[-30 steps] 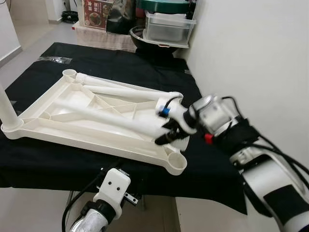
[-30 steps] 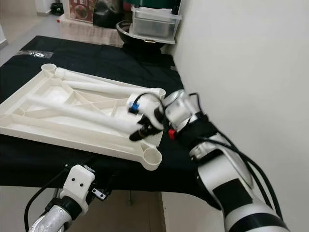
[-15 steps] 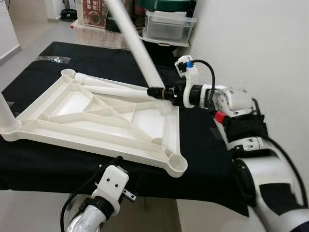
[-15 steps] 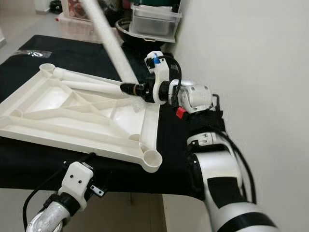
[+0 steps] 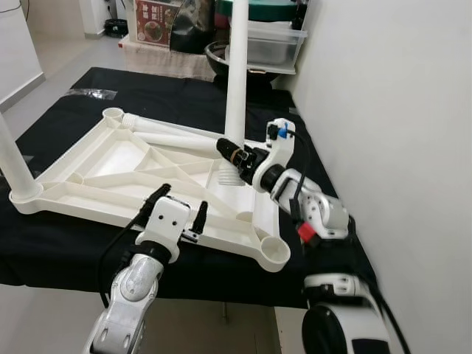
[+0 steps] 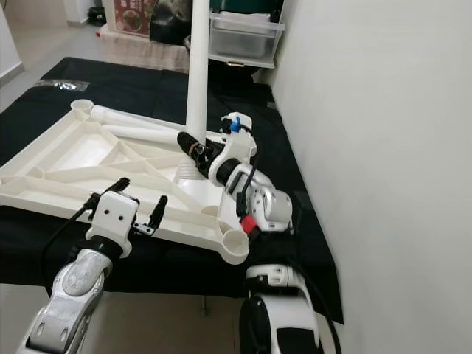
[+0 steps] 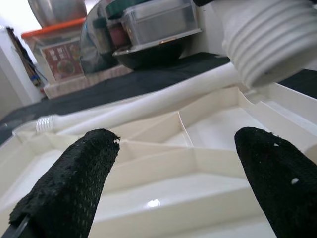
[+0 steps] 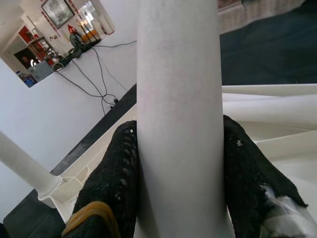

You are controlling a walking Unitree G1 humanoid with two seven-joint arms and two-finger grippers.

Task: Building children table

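Observation:
The white tabletop lies upside down on a black cloth. One white leg stands in its near-left corner socket. My right gripper is shut on a second leg and holds it upright, its threaded end just above the tabletop's right part. In the right wrist view the fingers clamp that leg. Two more legs lie along the far edge. My left gripper is open over the near rim, its fingers spread with nothing between them.
The near-right corner socket stands open at the table's edge. A clear plastic box and a black bowl sit beyond the table. A white wall runs close along the right. A plastic bag lies far left.
My right gripper lifted the leg off the tabletop and swung it from lying flat to upright. The left arm rose from below the table edge to the near rim.

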